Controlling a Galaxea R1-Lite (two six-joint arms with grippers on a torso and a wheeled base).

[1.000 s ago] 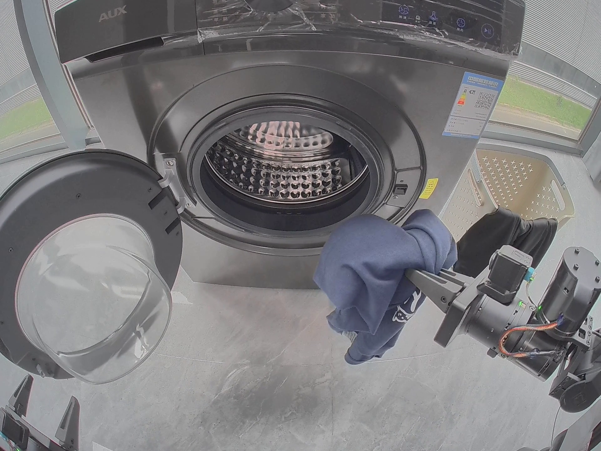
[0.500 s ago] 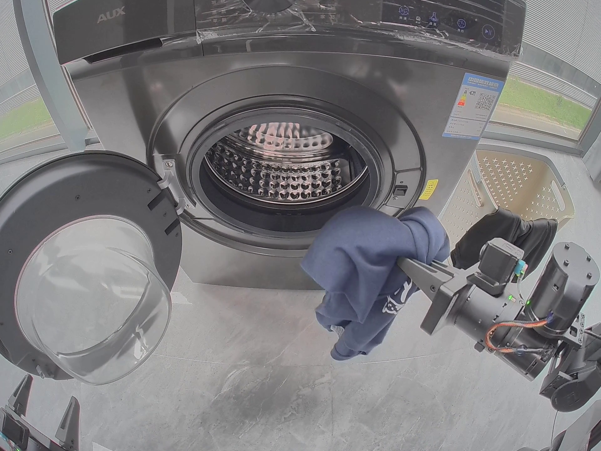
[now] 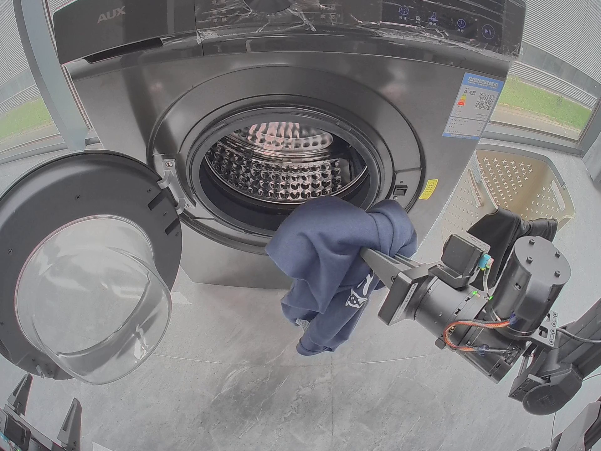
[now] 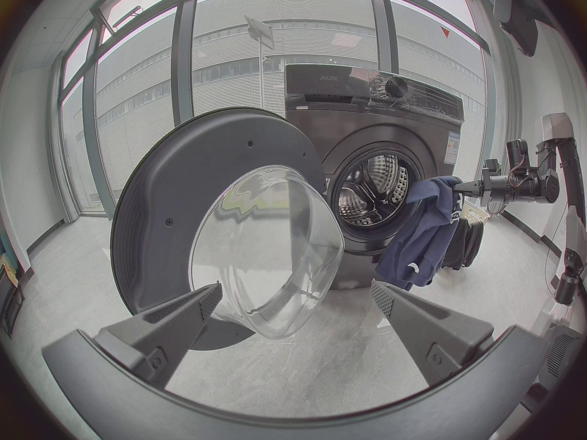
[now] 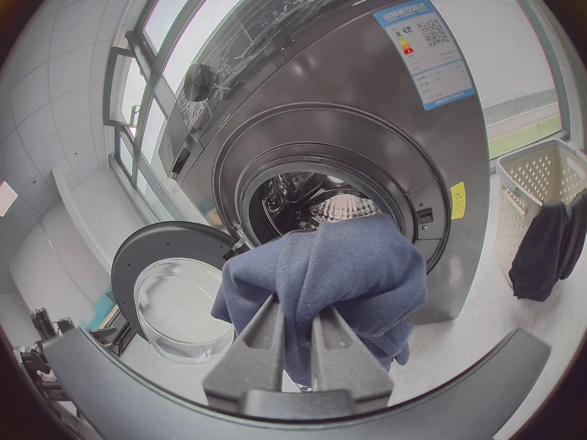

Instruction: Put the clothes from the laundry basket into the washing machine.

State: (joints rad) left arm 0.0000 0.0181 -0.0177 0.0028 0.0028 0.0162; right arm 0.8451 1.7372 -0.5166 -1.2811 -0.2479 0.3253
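Left gripper (image 4: 295,289) spread wide, empty, low by round dark-grey door (image 3: 87,245). Right gripper (image 5: 298,313) clamped on navy-blue sweatshirt (image 3: 332,252) at lower-right rim of grey front-load washing machine (image 3: 388,82) opening; cloth hangs lengthwise, floorward. Black garment (image 3: 510,230) drapes over beige perforated laundry basket (image 3: 532,183).

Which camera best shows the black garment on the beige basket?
Right wrist view: the black garment drapes unobstructed over the beige plastic basket. The head view has it partly behind the arm; the left wrist view, small and distant.
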